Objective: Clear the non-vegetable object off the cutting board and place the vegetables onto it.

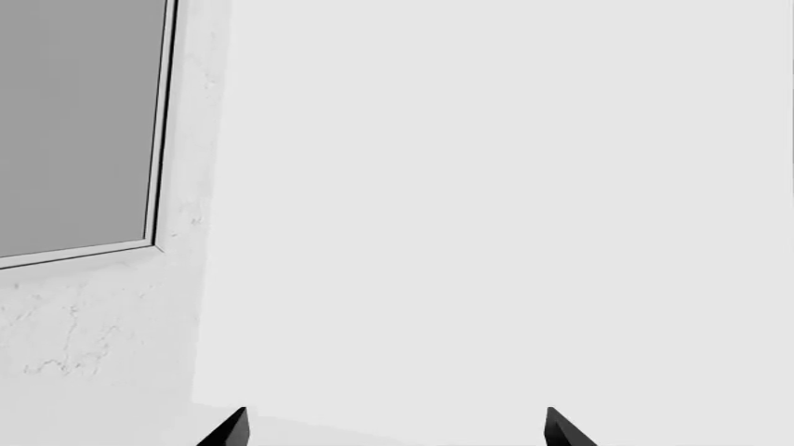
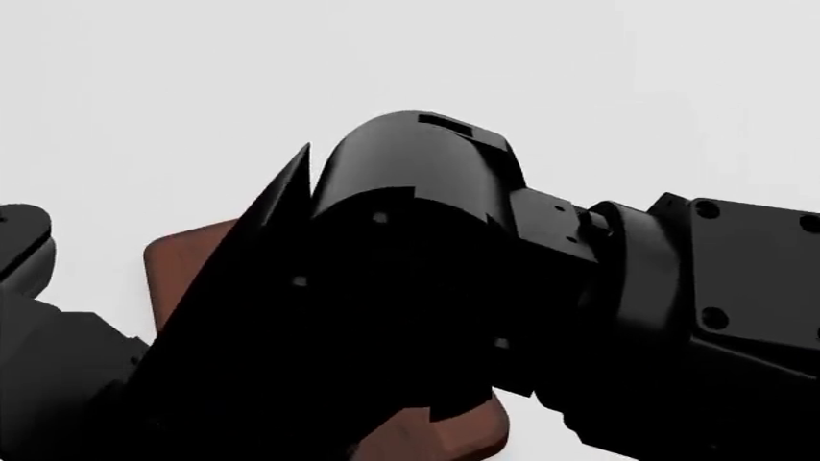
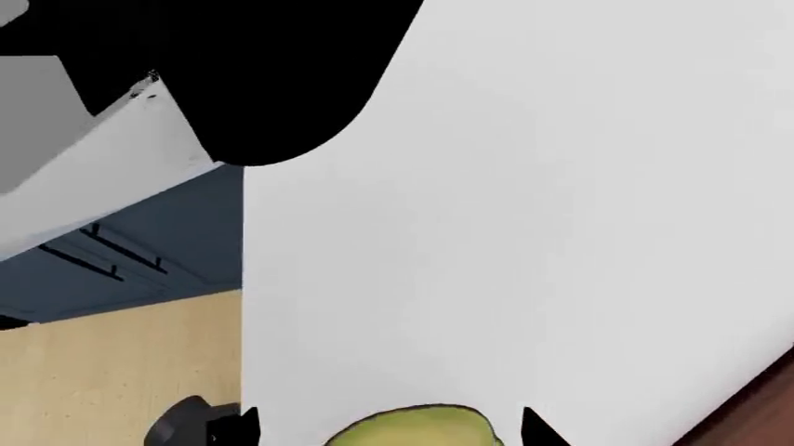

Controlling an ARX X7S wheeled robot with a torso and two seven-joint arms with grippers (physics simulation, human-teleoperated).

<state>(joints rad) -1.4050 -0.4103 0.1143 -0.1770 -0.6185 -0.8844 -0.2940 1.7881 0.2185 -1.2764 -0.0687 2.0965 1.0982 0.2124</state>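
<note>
1. Progress was hard to judge. In the head view the right arm (image 2: 423, 317) blocked nearly all of the cutting board (image 2: 186, 269), leaving only a left corner and a lower corner visible, so what lay on the board could not be told.
2. The cheese wedge and the asparagus showed in no view; whether the cheese had been cleared could not be told.
3. In the right wrist view the avocado half (image 3: 416, 427), its yellow-green flesh showing, sat between the tips of the right end effector (image 3: 387, 429). The tips stood just beside it on either side; whether they were actually gripping it could not be told. A sliver of the board's edge showed near it at the frame's corner.
4. The left end effector (image 1: 397, 429) had its tips spread apart with nothing between them, over bare surface.
5. The table (image 1: 496, 186) was plain white. Beyond it were a marbled white ledge, a grey panel, blue cabinetry and a pale wooden floor (image 3: 112, 372).
</note>
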